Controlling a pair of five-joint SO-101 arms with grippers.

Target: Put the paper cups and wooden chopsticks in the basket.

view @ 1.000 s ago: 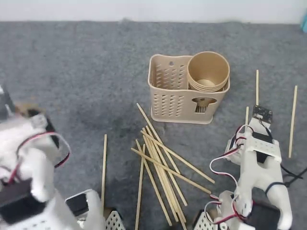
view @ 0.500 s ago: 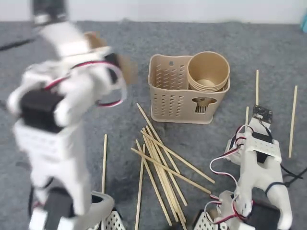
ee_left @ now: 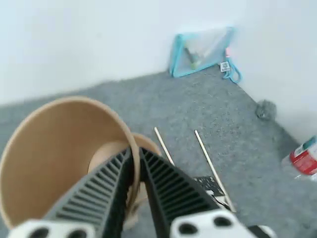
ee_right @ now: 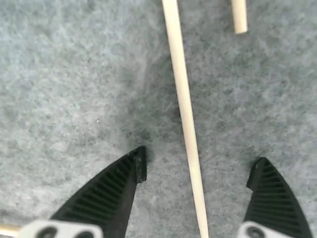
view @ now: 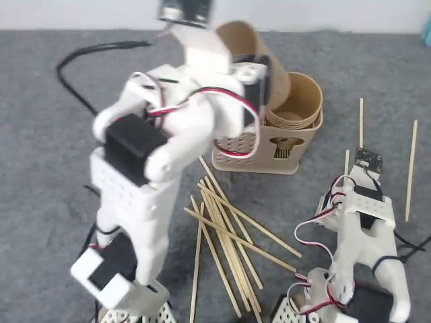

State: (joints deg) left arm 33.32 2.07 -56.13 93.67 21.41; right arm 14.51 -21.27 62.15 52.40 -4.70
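So that it can presumably be nested on the stack [view: 296, 108] in the basket [view: 249, 145], a paper cup [ee_left: 54, 144] is clamped by its rim in the left gripper [ee_left: 134, 151] just above the basket, while the right gripper [ee_right: 198, 163] is spread apart over a chopstick [ee_right: 181, 89] nearby.

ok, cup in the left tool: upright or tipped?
Tipped. The paper cup pinched in the left tool leans, mouth sideways, by the basket.
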